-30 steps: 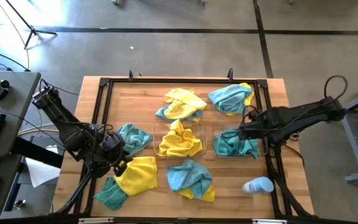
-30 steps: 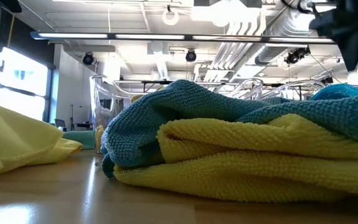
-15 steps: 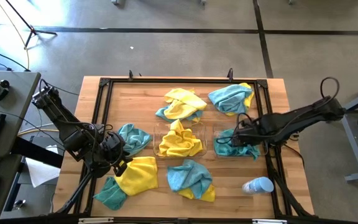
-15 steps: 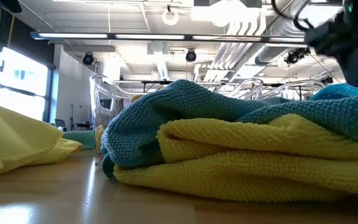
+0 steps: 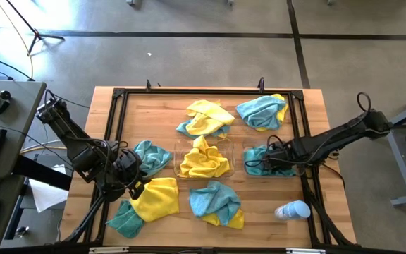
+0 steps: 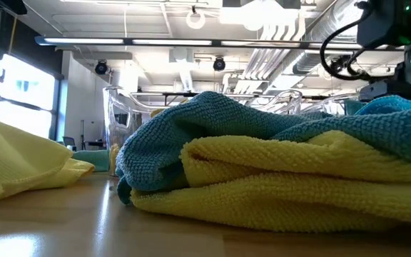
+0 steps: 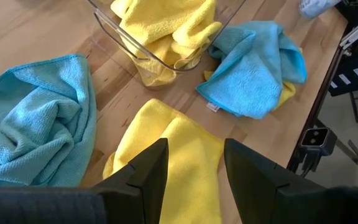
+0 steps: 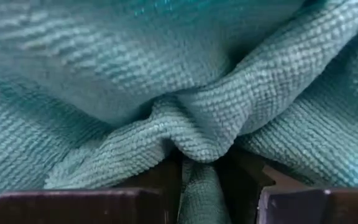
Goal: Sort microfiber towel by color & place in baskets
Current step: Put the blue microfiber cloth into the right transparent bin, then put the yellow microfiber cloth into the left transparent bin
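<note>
Yellow and teal microfiber towels lie scattered on the wooden table. The middle basket [image 5: 189, 149] holds yellow towels [image 5: 203, 159]. The right basket [image 5: 246, 149] holds a teal towel [image 5: 259, 168], and my right gripper [image 5: 266, 162] is down in it, closing on that towel. My left gripper [image 5: 138, 186] hovers part open well above a flat yellow towel [image 5: 158, 200], its fingers standing over the cloth [image 7: 185, 155] without touching it. A teal towel [image 5: 124, 220] lies partly under that yellow one. My right gripper has a raised fold of the teal towel [image 8: 194, 146] between its two fingers [image 8: 166, 177]. The cloth bunches up around the fingertips. The rest of the towel lies in the right basket.
Loose towels: a teal one [image 5: 151, 156] left of the middle basket, a yellow-and-teal pile [image 5: 204, 118] toward the far edge, a teal-on-yellow one [image 5: 261, 111] far right, another teal-on-yellow pile [image 5: 216, 202] near. A white and light-blue bottle [image 5: 292, 210] lies near right. A black frame [image 5: 118, 95] rings the table.
My right gripper has moved down and slightly toward the near edge, closing on the teal towel in the right basket. The towel sits flatter in the basket than before. The left arm has kept still.
</note>
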{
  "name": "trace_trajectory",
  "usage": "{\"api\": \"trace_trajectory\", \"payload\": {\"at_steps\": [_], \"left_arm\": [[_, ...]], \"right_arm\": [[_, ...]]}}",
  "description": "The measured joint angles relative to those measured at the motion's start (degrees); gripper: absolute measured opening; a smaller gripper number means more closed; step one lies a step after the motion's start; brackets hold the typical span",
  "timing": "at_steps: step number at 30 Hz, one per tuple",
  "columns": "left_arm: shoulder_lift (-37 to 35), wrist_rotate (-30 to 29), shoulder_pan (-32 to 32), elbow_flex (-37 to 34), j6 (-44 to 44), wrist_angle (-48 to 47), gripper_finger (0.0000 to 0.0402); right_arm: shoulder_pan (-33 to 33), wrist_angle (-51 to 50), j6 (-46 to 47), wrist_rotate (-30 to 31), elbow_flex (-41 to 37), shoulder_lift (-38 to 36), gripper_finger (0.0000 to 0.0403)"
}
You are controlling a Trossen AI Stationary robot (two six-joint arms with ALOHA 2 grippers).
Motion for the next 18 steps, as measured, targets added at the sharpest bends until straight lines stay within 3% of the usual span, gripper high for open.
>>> {"api": "trace_trajectory", "payload": {"at_steps": [7,18], "left_arm": [[0.0,0.42,0.0,0.0,-0.5,0.01,0.0145],[0.0,0.42,-0.01,0.0,-0.39,-0.01,0.0145]], "right_arm": [[0.02,-4.67,-0.13,1.71,4.72,-0.29,0.0094],[0.04,-24.87,-0.72,9.08,22.6,-0.31,0.0094]]}}
